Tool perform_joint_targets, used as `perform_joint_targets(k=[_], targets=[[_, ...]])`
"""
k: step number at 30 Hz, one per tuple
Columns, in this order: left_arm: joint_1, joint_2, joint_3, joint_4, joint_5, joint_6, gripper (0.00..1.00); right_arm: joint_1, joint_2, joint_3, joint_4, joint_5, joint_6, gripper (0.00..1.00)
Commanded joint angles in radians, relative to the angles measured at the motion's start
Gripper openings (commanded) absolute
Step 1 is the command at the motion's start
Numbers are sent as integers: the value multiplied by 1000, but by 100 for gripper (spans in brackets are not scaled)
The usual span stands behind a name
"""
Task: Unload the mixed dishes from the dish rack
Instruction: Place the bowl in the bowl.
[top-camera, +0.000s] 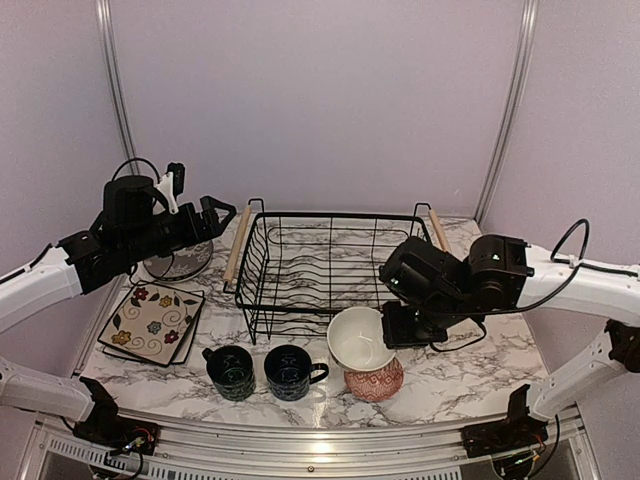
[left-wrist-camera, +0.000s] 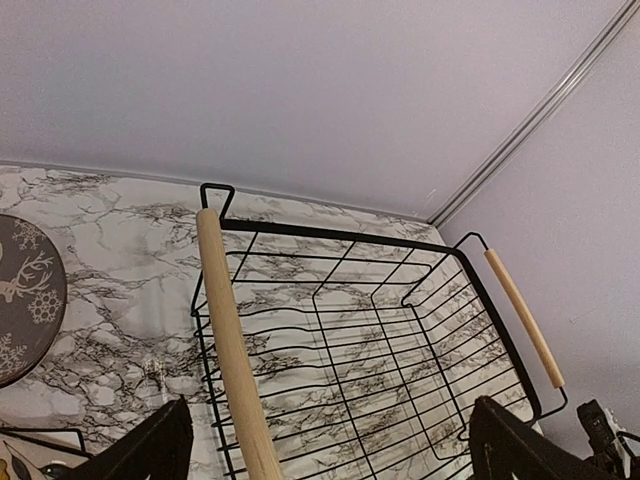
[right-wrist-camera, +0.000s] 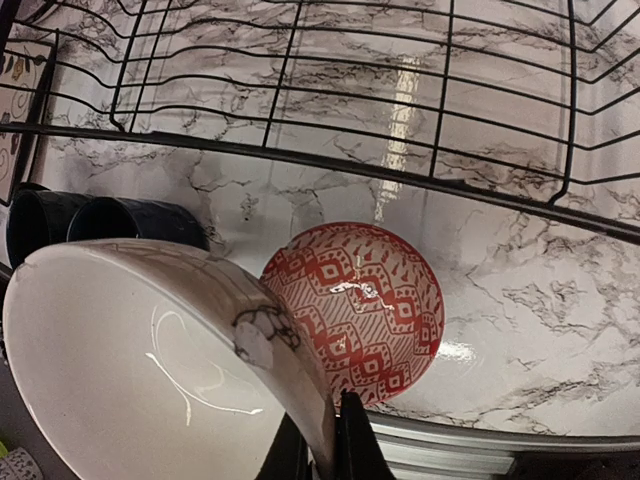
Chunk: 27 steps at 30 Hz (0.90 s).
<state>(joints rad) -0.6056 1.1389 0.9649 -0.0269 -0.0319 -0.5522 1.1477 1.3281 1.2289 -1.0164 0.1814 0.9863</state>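
The dish rack (top-camera: 330, 270) stands mid-table, a black wire basket with wooden handles and nothing in it. My right gripper (top-camera: 392, 326) is shut on the rim of a beige bowl (top-camera: 357, 338), which hangs tilted just above a red-and-white patterned bowl (top-camera: 376, 382). In the right wrist view the fingertips (right-wrist-camera: 345, 440) pinch that beige bowl (right-wrist-camera: 150, 370) over the red bowl (right-wrist-camera: 365, 310). My left gripper (top-camera: 220, 214) hovers open and holding nothing above the rack's left handle (left-wrist-camera: 235, 350). Two dark blue mugs (top-camera: 232, 370) (top-camera: 292, 371) sit in front of the rack.
Stacked square floral plates (top-camera: 152, 323) lie at the left. A grey deer-pattern plate (left-wrist-camera: 25, 295) sits behind them, partly under my left arm. The table's front metal edge (right-wrist-camera: 500, 450) runs just past the red bowl. Walls close in the back and sides.
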Motion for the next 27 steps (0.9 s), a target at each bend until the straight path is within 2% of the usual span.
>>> perform_joint_targets(k=[1, 12, 27], targets=[[6, -54, -51, 18, -18, 0, 99, 50, -4, -25, -24, 61, 91, 0], [6, -139, -124, 18, -25, -30, 99, 92, -34, -147, 13, 104, 213, 0], [6, -116, -140, 54, -11, -37, 99, 99, -96, -228, 79, 82, 323, 0]])
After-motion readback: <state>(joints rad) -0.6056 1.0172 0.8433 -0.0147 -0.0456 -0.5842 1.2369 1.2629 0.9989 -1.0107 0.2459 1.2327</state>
